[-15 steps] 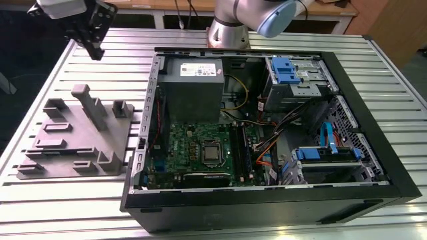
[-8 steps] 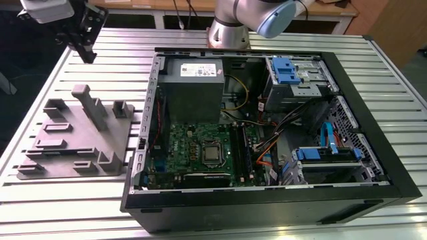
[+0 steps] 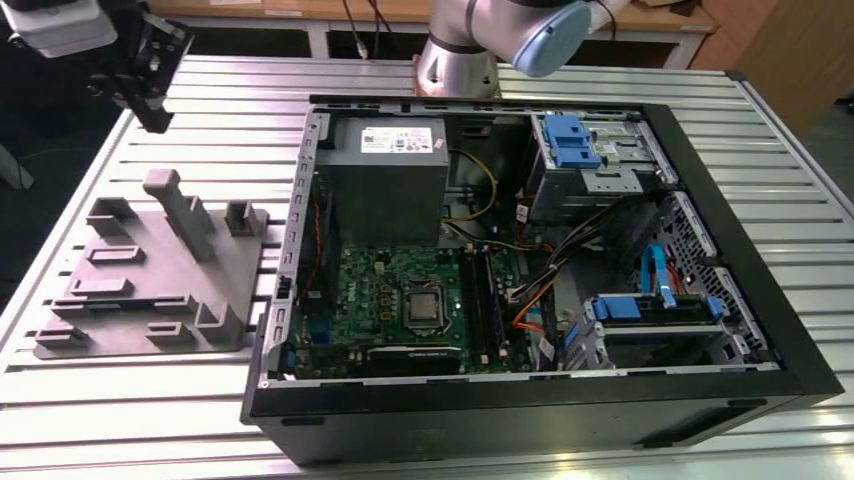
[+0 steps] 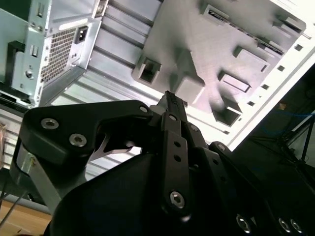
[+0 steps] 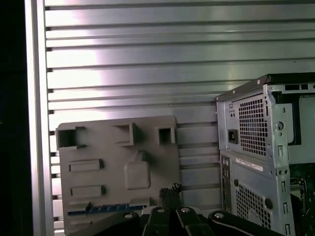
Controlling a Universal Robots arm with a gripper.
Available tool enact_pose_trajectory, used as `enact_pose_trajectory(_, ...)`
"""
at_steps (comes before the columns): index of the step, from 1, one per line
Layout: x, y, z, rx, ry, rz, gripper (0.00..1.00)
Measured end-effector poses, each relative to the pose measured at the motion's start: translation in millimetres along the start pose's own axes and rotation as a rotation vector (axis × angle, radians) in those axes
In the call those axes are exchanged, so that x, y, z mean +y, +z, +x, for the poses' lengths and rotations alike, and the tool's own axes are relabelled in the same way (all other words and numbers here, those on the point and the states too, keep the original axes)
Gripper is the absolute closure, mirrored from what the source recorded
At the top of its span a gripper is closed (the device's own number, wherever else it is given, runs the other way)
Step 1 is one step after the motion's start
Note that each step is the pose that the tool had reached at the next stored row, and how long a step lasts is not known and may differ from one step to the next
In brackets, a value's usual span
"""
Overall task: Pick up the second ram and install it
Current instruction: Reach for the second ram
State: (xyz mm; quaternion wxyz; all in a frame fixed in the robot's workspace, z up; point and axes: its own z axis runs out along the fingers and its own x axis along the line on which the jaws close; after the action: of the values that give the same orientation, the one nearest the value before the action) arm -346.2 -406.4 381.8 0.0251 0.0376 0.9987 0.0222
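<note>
The second ram (image 5: 106,209) is a thin blue-green strip lying along one edge of the grey fixture (image 5: 118,167), in the first wrist view. My gripper (image 3: 156,118) hangs high above the table at the exterior view's far left, beyond the fixture (image 3: 147,270). It is well clear of the ram. In both wrist views the fingertips (image 5: 170,189) meet in a narrow point (image 4: 170,97), shut with nothing between them. The open computer case (image 3: 534,260) lies on its side, with the green motherboard (image 3: 400,300) and its long black slots (image 3: 487,300) facing up.
The fixture has one tall post (image 3: 180,210) and several raised pockets. The case's rear panel (image 5: 251,147) faces the fixture across a narrow strip of ribbed metal table (image 3: 134,400). Inside the case are a grey power supply (image 3: 380,170), blue drive brackets (image 3: 567,140) and loose cables.
</note>
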Motion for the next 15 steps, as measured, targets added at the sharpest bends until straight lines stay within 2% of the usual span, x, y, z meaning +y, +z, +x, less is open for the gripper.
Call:
enact_pose_trajectory(7,-4.8,2.4,21.9,0.0002,0.000,0.0001,0.93)
enact_pose_trajectory(15,-10.6,7.1,35.8,0.0001,0.000,0.0001,0.93)
